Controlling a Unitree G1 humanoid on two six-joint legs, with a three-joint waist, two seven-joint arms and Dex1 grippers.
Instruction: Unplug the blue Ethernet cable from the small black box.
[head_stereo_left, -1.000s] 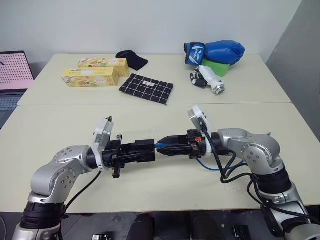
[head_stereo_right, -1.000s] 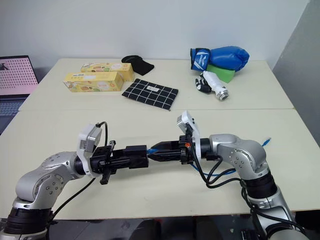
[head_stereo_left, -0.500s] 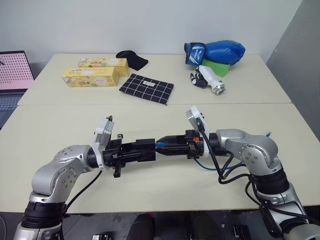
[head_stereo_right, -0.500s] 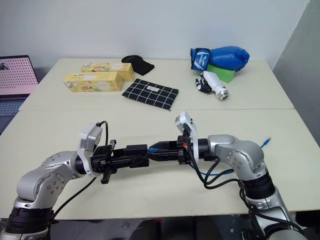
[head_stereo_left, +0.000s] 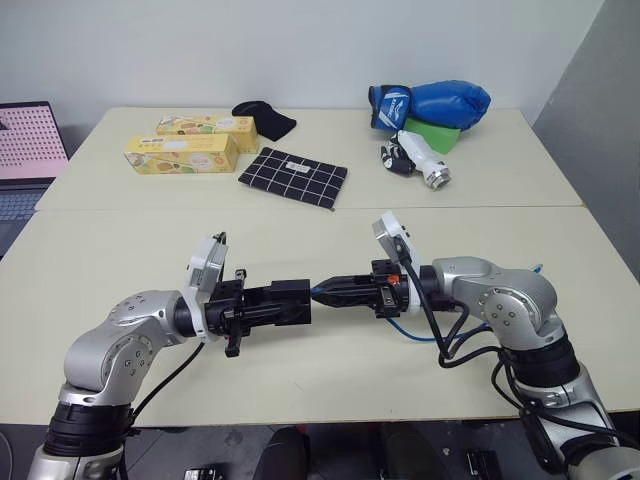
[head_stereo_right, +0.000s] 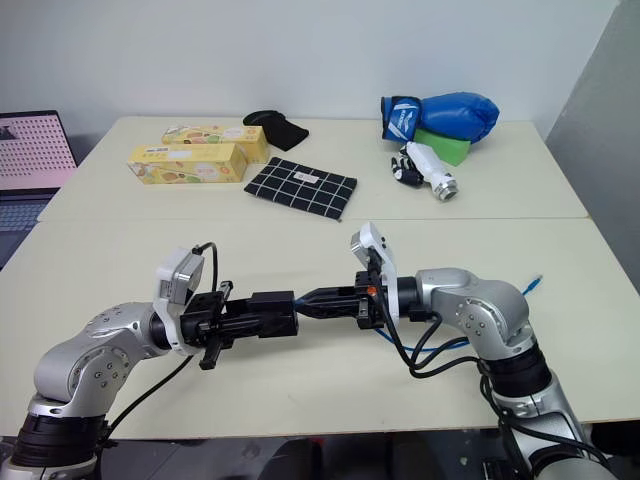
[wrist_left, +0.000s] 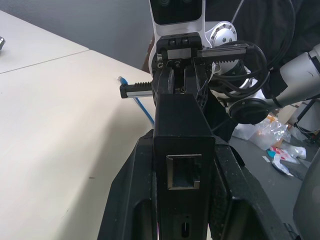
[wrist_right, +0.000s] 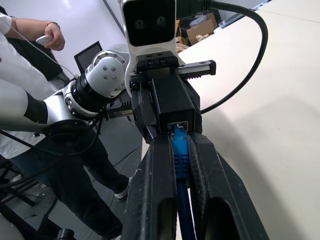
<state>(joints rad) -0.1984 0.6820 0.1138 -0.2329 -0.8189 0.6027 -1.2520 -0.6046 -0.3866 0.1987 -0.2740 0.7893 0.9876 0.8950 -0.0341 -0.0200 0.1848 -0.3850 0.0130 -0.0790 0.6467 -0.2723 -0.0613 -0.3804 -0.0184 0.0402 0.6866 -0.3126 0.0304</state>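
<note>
Above the near table (head_stereo_left: 120, 260), between the two arms, the small black box (head_stereo_left: 285, 300) is clamped in the left gripper (head_stereo_left: 280, 303), with the blue Ethernet cable (wrist_right: 179, 150) plugged into the port facing the right gripper (head_stereo_left: 335, 291). That gripper's fingers (wrist_right: 210, 180) are pressed together on the cord just behind its clear plug, and the rest of the cable droops under the right forearm to a loose end (head_stereo_right: 538, 281) lying on the table. The box looks light and rigid, so a firm squeeze on its flat sides should hold it; the cord is thin, limp and probably slick, so the best hold is close to the stiff plug, and the latch tab likely needs pressing before a straight pull. Counted: one box, one cable, two grippers. Farther back lie two yellow cartons (head_stereo_left: 182, 153), one black cloth with a white grid (head_stereo_left: 293, 177), one black fabric lump (head_stereo_left: 265, 119), one blue boxing glove (head_stereo_left: 432, 103) on a green block (head_stereo_left: 436, 134), and one small white-and-black object (head_stereo_left: 415, 160).
</note>
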